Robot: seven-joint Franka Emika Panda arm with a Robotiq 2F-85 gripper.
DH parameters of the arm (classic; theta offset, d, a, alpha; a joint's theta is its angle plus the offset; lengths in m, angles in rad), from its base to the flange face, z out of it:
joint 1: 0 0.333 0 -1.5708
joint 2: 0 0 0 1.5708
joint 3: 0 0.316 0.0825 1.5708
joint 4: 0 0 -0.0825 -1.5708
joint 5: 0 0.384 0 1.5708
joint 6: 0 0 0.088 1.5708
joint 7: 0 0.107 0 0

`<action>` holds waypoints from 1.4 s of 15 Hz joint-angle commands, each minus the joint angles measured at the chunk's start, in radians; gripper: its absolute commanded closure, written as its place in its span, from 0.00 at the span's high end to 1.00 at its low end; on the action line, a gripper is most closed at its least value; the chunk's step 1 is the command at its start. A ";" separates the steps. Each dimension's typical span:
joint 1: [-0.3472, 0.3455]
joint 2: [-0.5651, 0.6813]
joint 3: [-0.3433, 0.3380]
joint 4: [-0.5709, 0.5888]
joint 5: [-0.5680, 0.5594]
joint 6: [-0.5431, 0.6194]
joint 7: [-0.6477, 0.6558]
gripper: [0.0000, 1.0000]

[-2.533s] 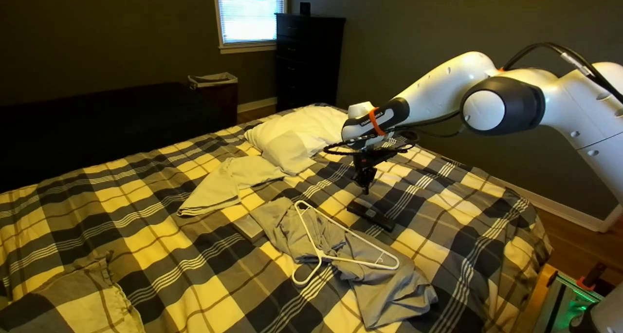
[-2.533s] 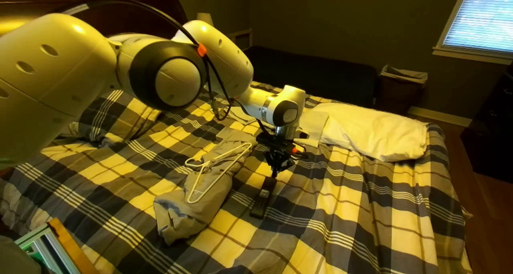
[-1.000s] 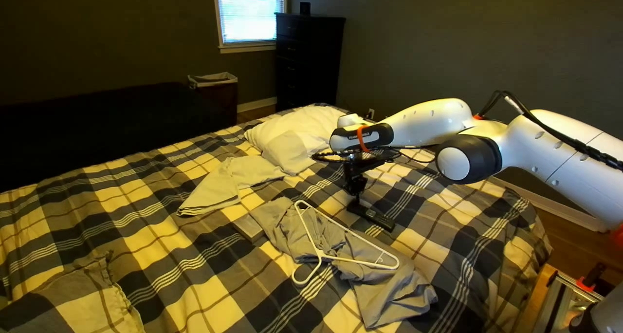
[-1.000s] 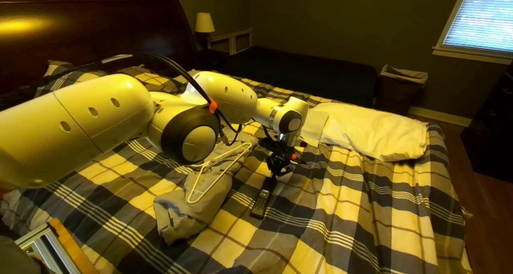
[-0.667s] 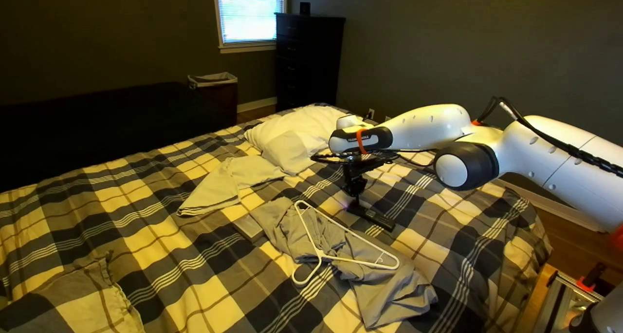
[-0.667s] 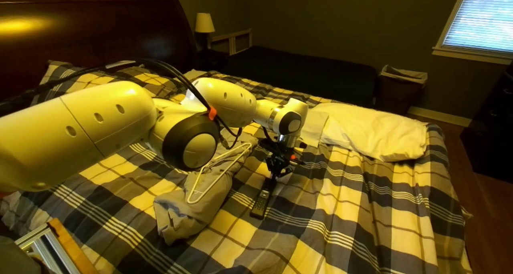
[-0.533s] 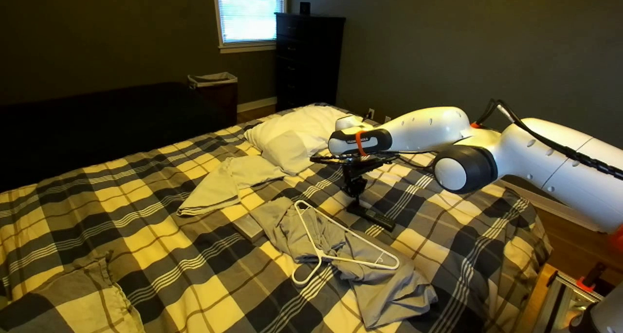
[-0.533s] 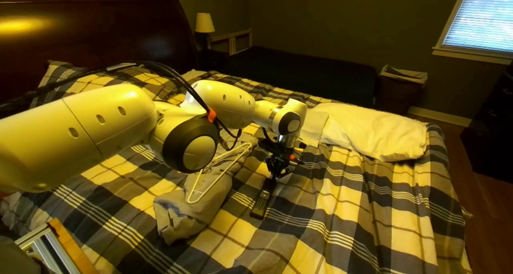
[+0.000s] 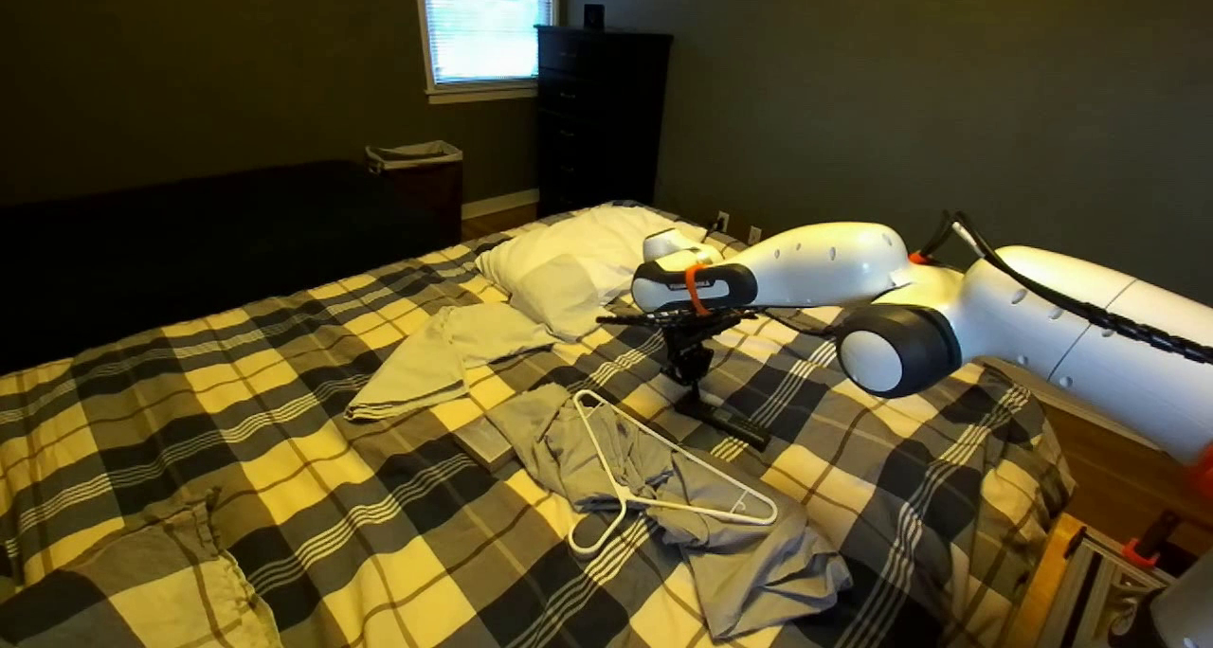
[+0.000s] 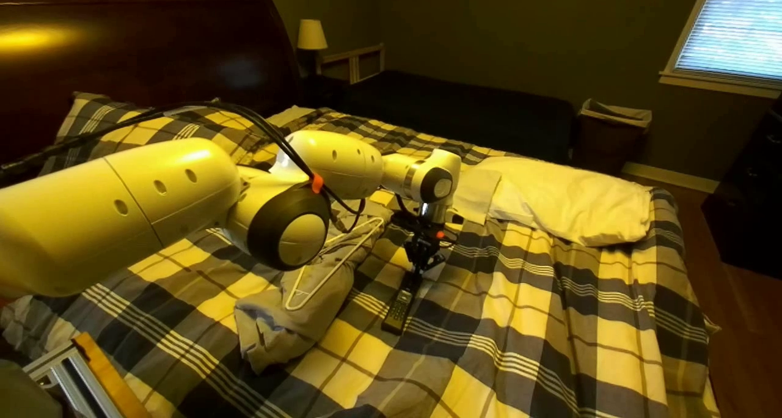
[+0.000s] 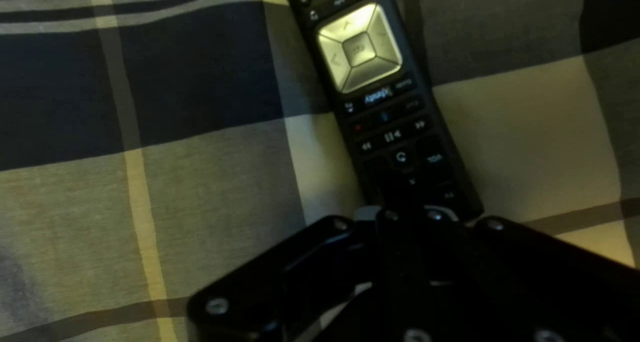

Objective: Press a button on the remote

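Note:
The remote [image 9: 737, 427] is a slim black bar lying on the plaid bed cover, seen in both exterior views [image 10: 399, 308]. In the wrist view the remote [image 11: 382, 102] shows its silver square pad and rows of buttons. My gripper [image 9: 697, 397] points down over the remote's far end, and it also shows in an exterior view [image 10: 417, 275]. In the wrist view its dark fingers [image 11: 407, 204] are together, with their tips over the lower buttons near the volume label. The tips blend into the black remote. I cannot tell whether they touch it.
A white hanger [image 9: 701, 510] lies on a crumpled grey cloth [image 9: 787, 572] beside the remote. A white pillow [image 9: 592, 236] and a folded pale cloth [image 9: 431, 359] lie farther back. A small flat box [image 9: 486, 441] sits partly under the grey cloth.
The arm has come down, and the gripper has lowered from above the remote to its far end. Over the last half second it moves only slightly. The remote stays in place.

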 commanded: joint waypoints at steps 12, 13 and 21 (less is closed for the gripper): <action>0.021 -0.207 0.067 -0.004 0.006 -0.063 -0.247 0.34; 0.038 -0.217 0.064 -0.013 -0.001 -0.070 -0.255 0.42; 0.164 -0.240 0.023 -0.045 -0.081 0.017 -0.213 0.99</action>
